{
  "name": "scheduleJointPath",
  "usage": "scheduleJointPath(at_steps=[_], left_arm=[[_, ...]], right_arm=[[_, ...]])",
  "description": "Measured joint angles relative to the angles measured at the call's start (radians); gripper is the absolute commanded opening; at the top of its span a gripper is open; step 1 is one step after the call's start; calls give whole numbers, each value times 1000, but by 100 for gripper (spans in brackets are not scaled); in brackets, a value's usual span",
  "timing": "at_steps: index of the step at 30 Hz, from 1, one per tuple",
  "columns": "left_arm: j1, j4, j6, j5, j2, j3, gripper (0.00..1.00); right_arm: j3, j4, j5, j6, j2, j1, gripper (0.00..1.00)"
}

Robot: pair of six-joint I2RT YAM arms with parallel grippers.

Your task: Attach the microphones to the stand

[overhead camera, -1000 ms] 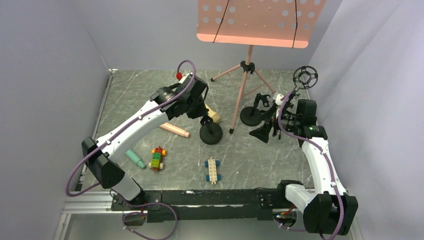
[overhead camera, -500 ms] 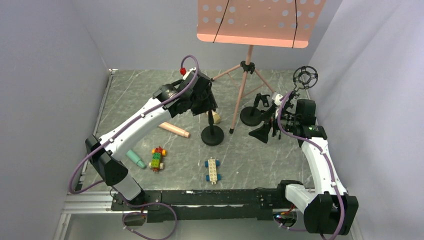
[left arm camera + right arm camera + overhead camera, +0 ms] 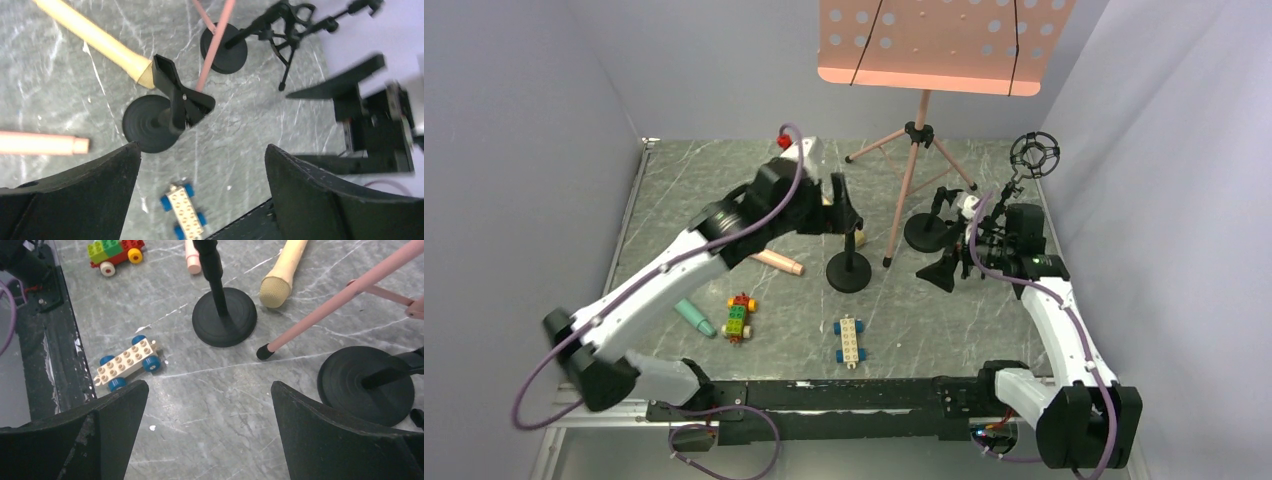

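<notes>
Left gripper (image 3: 846, 208), from above, hangs spread and empty over the black clip stand (image 3: 848, 270). The pink microphone (image 3: 774, 262) lies near its left, the teal microphone (image 3: 694, 317) well apart toward the arm's base.

Its wrist camera shows the pale yellow microphone (image 3: 95, 37) on the table (image 3: 240, 150) just beyond, unclamped.

Right gripper (image 3: 210, 385), in its own view, stands wide and empty, with the yellow head ahead of it.

They look like light, stiff, smooth sticks, best pinched mid-handle.

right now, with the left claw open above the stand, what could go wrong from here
The yellow microphone lies flat, not in the clip, with its head right beside the clip stand. In reaching for it, the open left claw could knock that stand over. The pink tripod leg slants close past the clip, so the claw might snag it.
</notes>
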Motion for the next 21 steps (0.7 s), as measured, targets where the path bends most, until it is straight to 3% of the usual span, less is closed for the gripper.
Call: scheduleJointPath(at_steps=[5,10,15,21], left_arm=[[14,157,247,58,-315,-290,99],[117,225,353,69,-547,-495,99],[218,246,315,75,-717,-714,99],[230,241,196,66,-878,-904,99]], right_arm=[[-37,42,71,-12,11,126,100],[-37,169,150,8,97,299,99],[-44,428,292,127,235,412,98],[-99,819,481,303,336,463,99]])
